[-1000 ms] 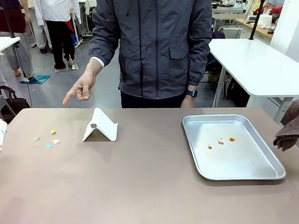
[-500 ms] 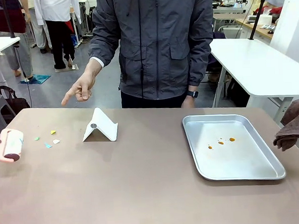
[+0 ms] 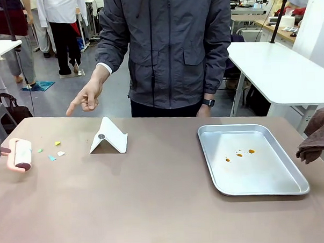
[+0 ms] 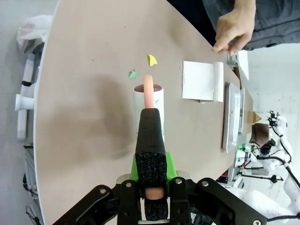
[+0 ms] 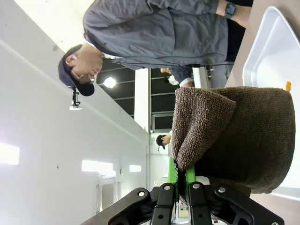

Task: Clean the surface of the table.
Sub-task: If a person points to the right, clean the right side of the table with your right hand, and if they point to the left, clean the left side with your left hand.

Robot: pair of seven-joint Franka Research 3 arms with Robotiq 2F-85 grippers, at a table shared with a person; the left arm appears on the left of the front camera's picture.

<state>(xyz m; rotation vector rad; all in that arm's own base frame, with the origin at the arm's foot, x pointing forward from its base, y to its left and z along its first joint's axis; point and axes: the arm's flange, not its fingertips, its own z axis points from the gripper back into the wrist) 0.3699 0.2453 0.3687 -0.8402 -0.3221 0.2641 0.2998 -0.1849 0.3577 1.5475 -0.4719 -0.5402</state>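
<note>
Pink roller (image 3: 22,154), far left of the tray (image 3: 261,173), fills our left gripper (image 4: 151,171); our right gripper (image 5: 181,173) pinches brown cloth (image 5: 243,140) right of the tray.

A silver tray (image 3: 261,176) lies over on the right, a few orange crumbs (image 3: 239,154) near its middle. Well to its left a white folded card (image 3: 108,137) stands like a tent. Further left some coloured paper scraps (image 3: 52,157) lie scattered, with a pink roller (image 3: 21,154) just beside them. A brown cloth (image 3: 317,139) hangs past the tray's right edge.
</note>
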